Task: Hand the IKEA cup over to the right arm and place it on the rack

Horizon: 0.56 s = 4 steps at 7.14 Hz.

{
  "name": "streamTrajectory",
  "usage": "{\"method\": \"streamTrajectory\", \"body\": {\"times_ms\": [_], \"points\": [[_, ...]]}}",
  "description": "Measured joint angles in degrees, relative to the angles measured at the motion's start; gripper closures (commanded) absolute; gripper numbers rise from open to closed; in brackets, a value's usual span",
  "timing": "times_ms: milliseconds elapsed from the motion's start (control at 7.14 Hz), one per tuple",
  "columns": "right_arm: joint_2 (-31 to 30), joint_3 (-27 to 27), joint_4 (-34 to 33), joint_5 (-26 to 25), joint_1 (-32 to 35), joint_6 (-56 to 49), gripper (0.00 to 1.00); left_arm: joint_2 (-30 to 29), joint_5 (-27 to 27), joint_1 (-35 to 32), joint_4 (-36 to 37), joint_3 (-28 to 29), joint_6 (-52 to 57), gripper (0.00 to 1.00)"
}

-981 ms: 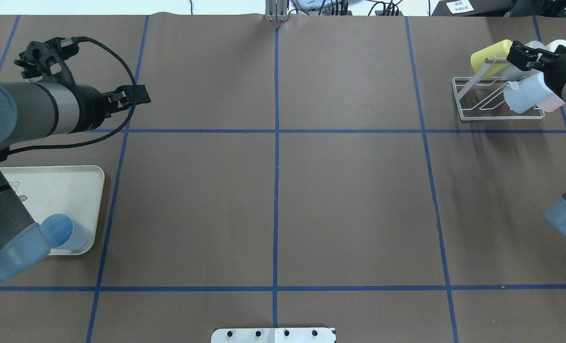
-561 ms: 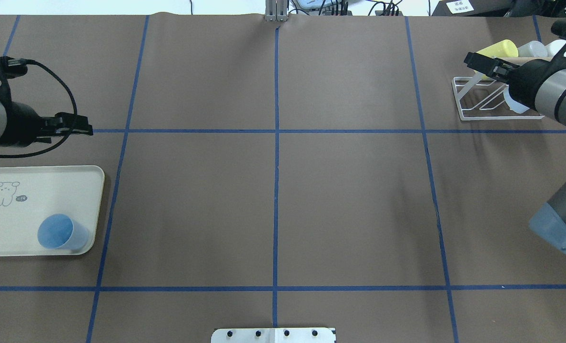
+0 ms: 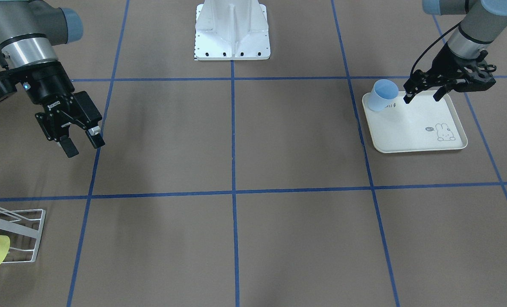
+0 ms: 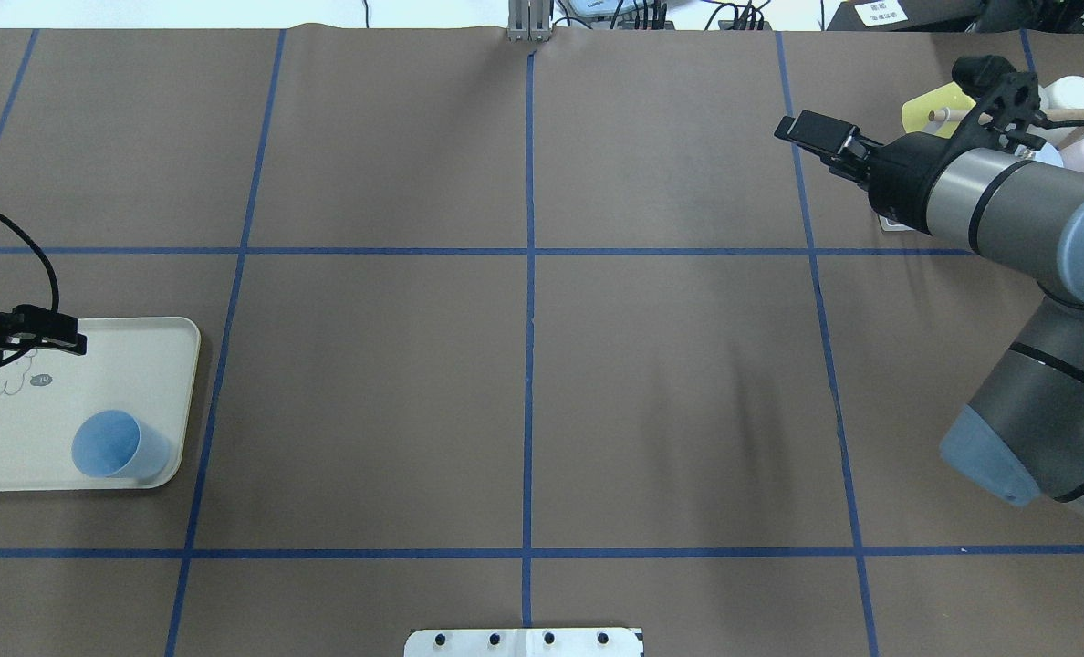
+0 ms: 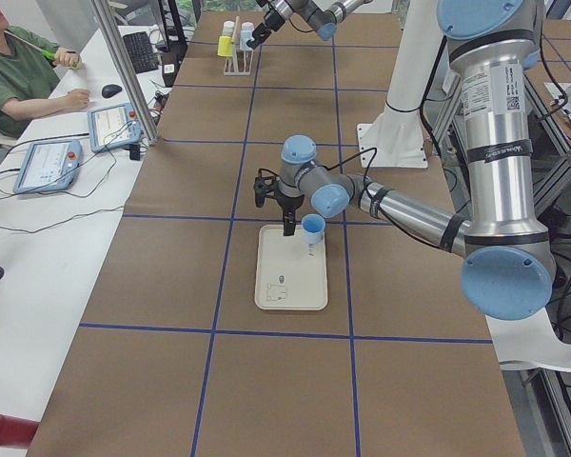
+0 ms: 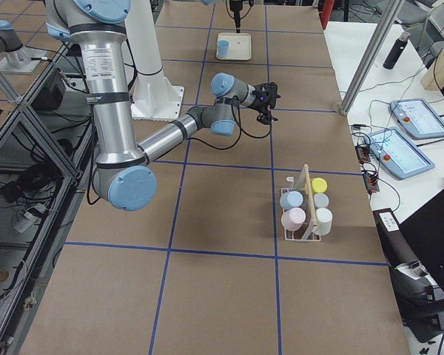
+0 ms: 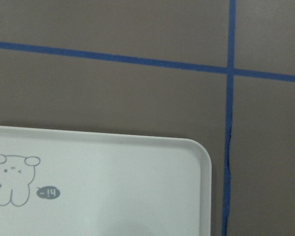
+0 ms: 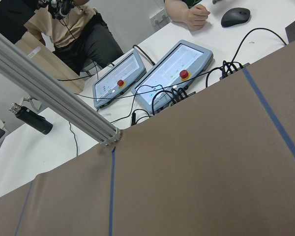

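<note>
Judging the grasp, we felt our left claw (image 3: 421,99), spread apart over the tray (image 3: 415,150) at upper right, should straddle the upright blue cup (image 3: 383,94) on its corner squarely before closing, while our right claw (image 3: 84,147) hung spread and empty at left.

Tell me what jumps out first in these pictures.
A blue cup stands upright in a corner of the cream rabbit tray, with the left tool open, hovering over the tray beside it. At the other end the right tool hangs open above the brown table, apart from the white rack holding pastel cups.
</note>
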Motion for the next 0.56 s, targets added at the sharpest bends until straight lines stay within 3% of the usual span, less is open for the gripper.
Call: {"method": "streamTrajectory", "body": {"times_ms": [561], "points": [[0.94,0.15,0.83,0.50,-1.73,2.24,0.00,0.60,0.57,8.25,-0.09,0.92,-6.59,0.00]]}}
